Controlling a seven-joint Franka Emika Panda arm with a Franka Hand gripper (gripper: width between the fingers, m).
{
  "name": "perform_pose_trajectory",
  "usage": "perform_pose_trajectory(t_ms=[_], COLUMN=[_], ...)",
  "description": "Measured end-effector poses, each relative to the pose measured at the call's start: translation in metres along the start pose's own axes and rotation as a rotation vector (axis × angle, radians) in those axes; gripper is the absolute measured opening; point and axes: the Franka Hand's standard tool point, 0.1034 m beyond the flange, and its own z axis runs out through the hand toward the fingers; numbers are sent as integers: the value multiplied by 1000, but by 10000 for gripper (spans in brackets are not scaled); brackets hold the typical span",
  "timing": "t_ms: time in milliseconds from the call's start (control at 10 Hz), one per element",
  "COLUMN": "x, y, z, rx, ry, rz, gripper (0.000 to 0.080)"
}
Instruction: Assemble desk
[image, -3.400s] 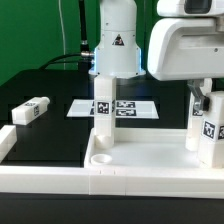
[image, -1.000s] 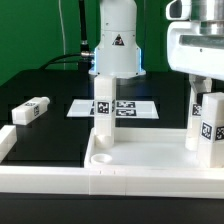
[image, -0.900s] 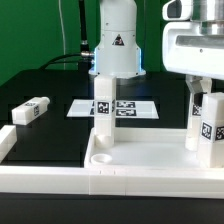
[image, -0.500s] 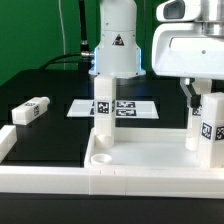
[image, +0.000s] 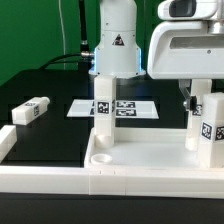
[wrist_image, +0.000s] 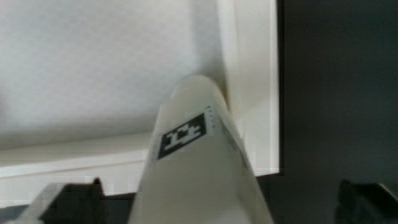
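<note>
Tabletop (image: 150, 160): white, tray-like, raised rim, lying on the black table (image: 50, 95); serves as landmark.
Legs upright in tabletop: 3 visible in the exterior view. 1 at its far corner toward the exterior view's left (image: 102, 115); 1 at its far corner toward the exterior view's right (image: 197, 120); 1 nearer the camera on that same side (image: 212, 128). All tagged.
Loose leg (image: 30, 110): lying flat on the table, well apart from the tabletop, toward the exterior view's left.
Marker board (image: 125, 107): flat, behind the tabletop.
Gripper (image: 190, 98): above the tabletop's right-hand legs; fingers mostly hidden there.
Wrist view only: 1 tagged leg (wrist_image: 192, 150) rising between 2 dark fingertips (wrist_image: 71, 200), both clear of it; jaws spread wide, holding nothing; tabletop floor (wrist_image: 98, 70) behind.
</note>
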Motion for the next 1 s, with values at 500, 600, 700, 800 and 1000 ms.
perform_pose_trajectory(t_ms=[500, 600, 700, 800, 1000], x=[5, 5, 5, 5, 5], y=[3, 4, 4, 4, 4], z=[-3, -3, -3, -3, -3], rx=[-45, -45, -45, -44, -44], ry=[7, 7, 8, 8, 9], rz=[-394, -398, -395, -380, -364], gripper=[649, 516, 516, 377, 288])
